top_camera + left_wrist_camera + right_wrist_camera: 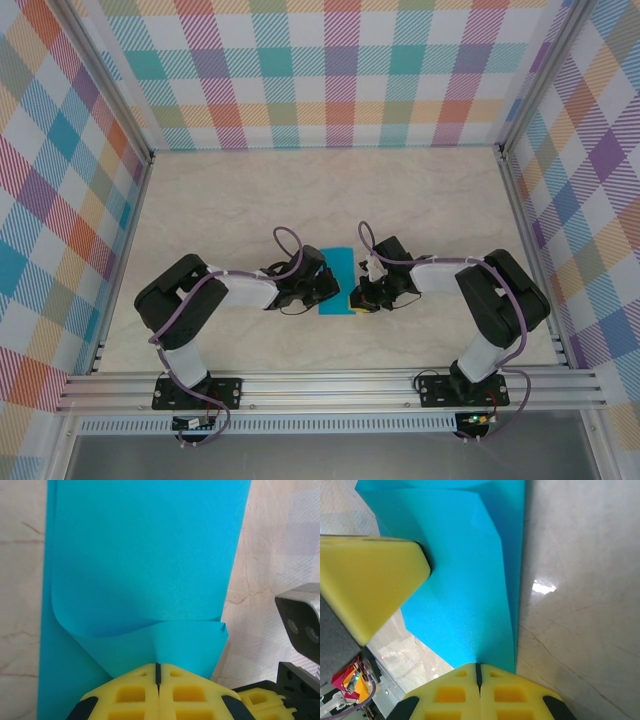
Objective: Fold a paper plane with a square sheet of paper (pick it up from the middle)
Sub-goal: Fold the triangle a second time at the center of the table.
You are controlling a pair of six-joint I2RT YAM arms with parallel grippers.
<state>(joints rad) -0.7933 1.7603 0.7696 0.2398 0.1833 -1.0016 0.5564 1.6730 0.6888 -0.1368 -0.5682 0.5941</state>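
The square sheet of paper is teal-blue and lies mid-table as a narrow folded rectangle, not a paper plane shape. My left gripper meets it from the left and my right gripper from the right, near its front end. In the left wrist view the upper layer curls up and its flap runs into my shut left gripper. In the right wrist view a raised layer converges into my shut right gripper, with a left fingertip pressing the paper beside it.
The pale marbled tabletop is walled by checked panels on three sides. An aluminium rail carries both arm bases along the near edge. Part of the right gripper's body stands close at the left wrist view's lower right.
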